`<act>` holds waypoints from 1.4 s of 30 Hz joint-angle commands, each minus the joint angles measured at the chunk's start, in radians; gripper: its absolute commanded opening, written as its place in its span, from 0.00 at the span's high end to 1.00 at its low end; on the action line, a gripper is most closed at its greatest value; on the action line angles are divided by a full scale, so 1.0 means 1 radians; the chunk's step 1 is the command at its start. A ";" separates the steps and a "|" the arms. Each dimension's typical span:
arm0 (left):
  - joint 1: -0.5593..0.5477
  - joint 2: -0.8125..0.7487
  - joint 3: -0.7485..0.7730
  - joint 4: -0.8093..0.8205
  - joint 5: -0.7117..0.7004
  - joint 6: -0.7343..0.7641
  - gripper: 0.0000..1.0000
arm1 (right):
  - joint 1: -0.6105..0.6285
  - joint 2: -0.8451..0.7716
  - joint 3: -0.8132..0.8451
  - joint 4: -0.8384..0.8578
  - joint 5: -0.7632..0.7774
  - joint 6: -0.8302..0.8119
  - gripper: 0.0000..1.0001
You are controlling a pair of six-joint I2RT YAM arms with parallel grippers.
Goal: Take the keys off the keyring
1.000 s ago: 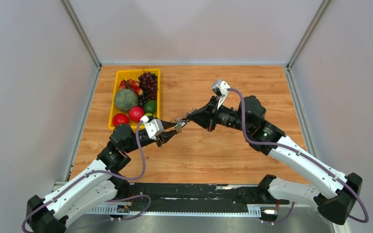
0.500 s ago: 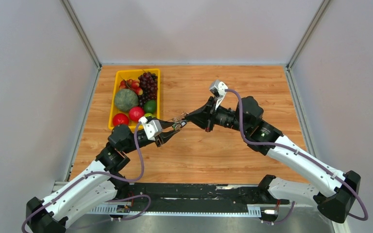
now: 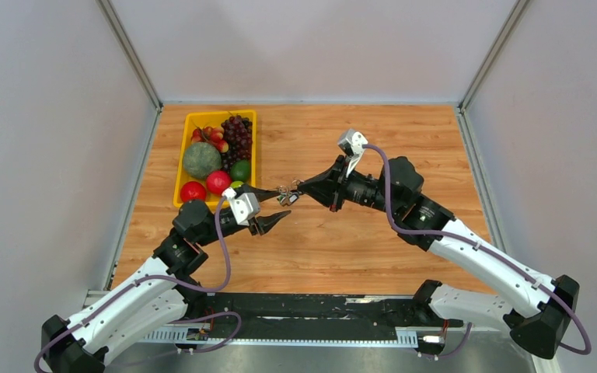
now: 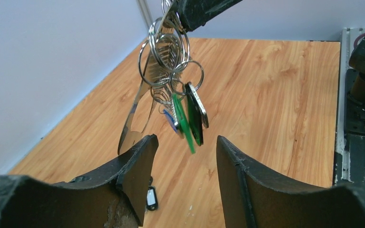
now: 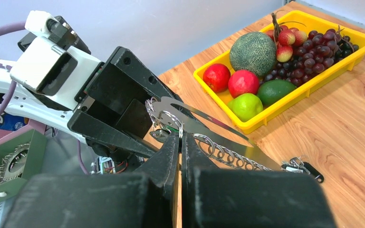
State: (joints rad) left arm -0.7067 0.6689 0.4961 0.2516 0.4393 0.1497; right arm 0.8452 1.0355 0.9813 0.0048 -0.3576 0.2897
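Observation:
My right gripper (image 3: 298, 189) is shut on a split ring at the top of the keyring bunch and holds it above the table. In the right wrist view its fingers (image 5: 180, 137) pinch that ring. The keyring (image 4: 138, 114) is a silvery flat elongated loop hanging with several wire rings. The keys (image 4: 185, 118) dangle beside it with green, blue and black tags. My left gripper (image 4: 185, 142) is open just below the bunch, touching nothing. From above, the left gripper (image 3: 282, 203) sits right next to the keys (image 3: 286, 194).
A loose key with a black tag (image 4: 151, 198) lies on the wooden table under my left gripper; it also shows in the right wrist view (image 5: 304, 167). A yellow tray (image 3: 219, 114) of fruit stands at the back left, and its wall (image 5: 309, 90) shows in the right wrist view.
My left gripper was closed on the hanging bunch; its jaws have now spread and let go. The right gripper still holds the bunch and has shifted only slightly.

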 commanded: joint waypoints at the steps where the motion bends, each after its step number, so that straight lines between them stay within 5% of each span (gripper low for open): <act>1: -0.006 0.002 0.008 0.013 -0.014 0.036 0.43 | 0.007 -0.043 0.015 0.072 0.011 -0.003 1.00; 15: -0.011 0.006 0.005 0.013 -0.015 0.052 0.58 | 0.008 -0.051 0.014 0.071 -0.013 0.010 1.00; 33: -0.012 -0.004 0.005 0.012 -0.010 0.059 0.51 | 0.008 -0.074 -0.013 0.067 0.066 -0.015 1.00; 42: -0.012 -0.025 0.005 0.017 0.017 0.067 0.58 | 0.008 -0.059 -0.023 0.067 0.066 -0.014 1.00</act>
State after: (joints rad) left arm -0.7139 0.6601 0.4961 0.2485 0.4217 0.1902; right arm 0.8486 0.9810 0.9543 0.0048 -0.2970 0.2855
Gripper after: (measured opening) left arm 0.440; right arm 0.010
